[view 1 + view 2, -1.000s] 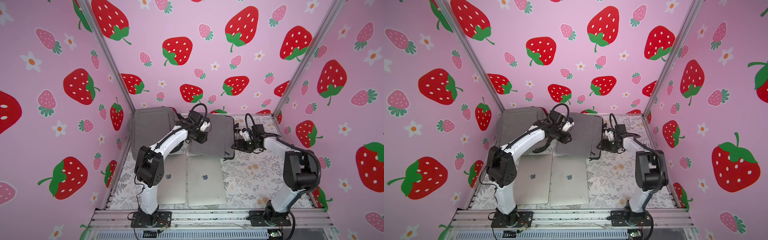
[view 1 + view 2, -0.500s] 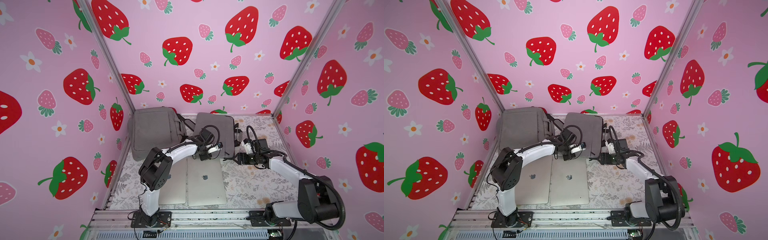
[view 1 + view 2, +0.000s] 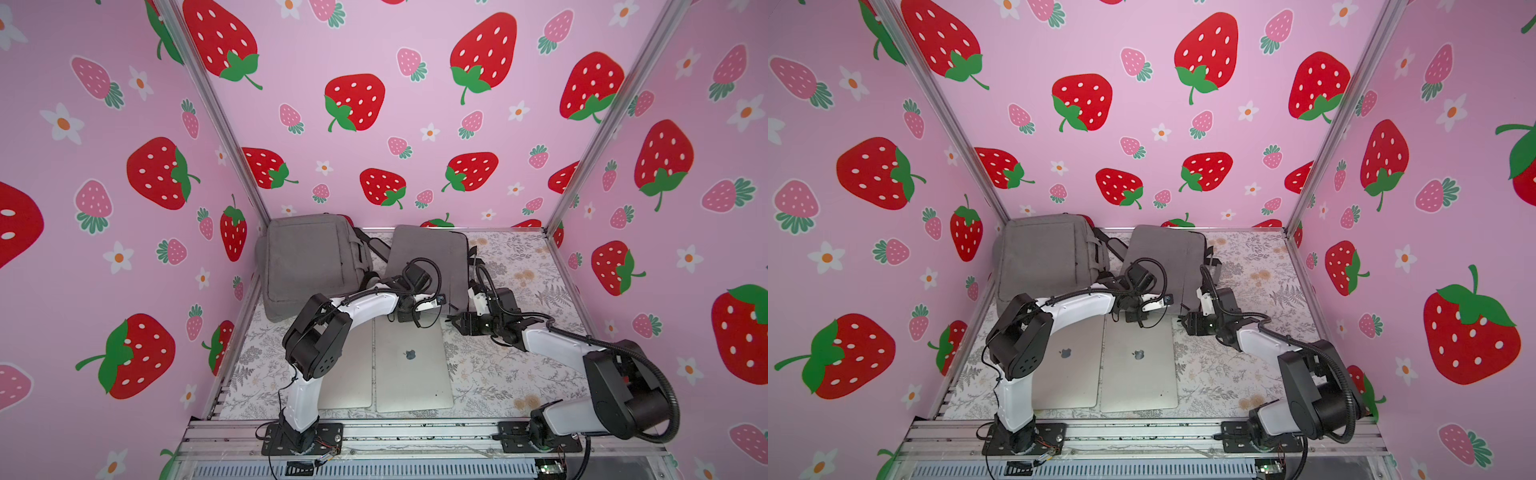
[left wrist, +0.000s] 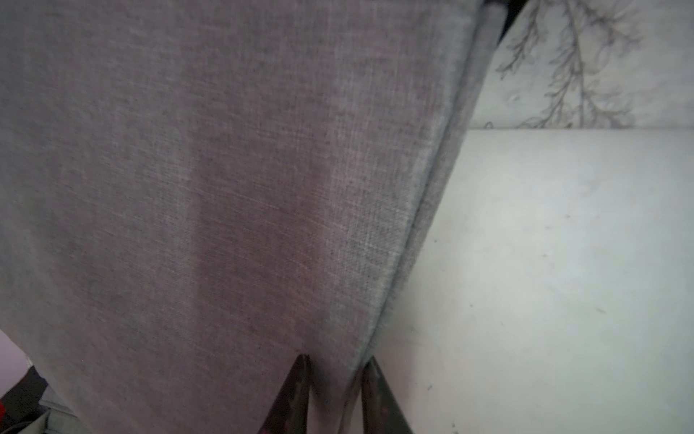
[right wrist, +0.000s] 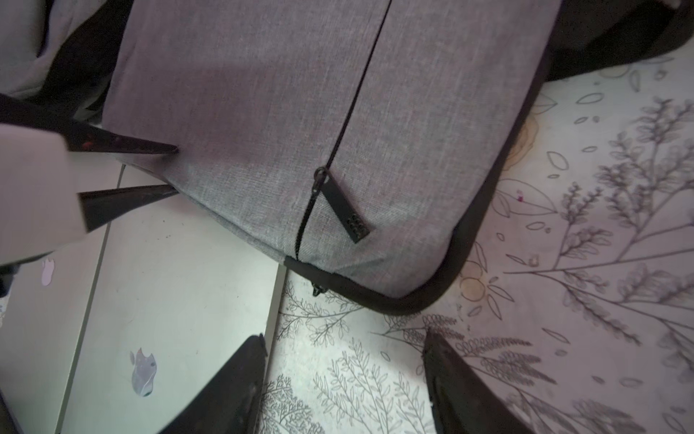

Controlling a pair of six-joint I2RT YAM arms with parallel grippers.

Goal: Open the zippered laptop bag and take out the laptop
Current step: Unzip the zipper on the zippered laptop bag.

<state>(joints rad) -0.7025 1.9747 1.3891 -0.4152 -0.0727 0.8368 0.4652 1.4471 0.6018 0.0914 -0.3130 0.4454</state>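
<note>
From right wrist only: zipper pull [image 5: 343, 204]; left end effector [image 5: 175, 168] pinches bag [image 5: 263, 94], right end effector [image 5: 343, 335] spread, empty.

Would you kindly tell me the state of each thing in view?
Left gripper: shut on sleeve's edge.
Right gripper: open, empty.
Sleeve: flat; whether zipped, unclear.
Backpack: lying flat.
Laptop under left arm: closed.
Other laptop: closed.

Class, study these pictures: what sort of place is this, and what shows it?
Probably a robot test booth, not a home: left arm and right arm bolted to a metal rail, and strawberry-print walls closing in one small table.
</note>
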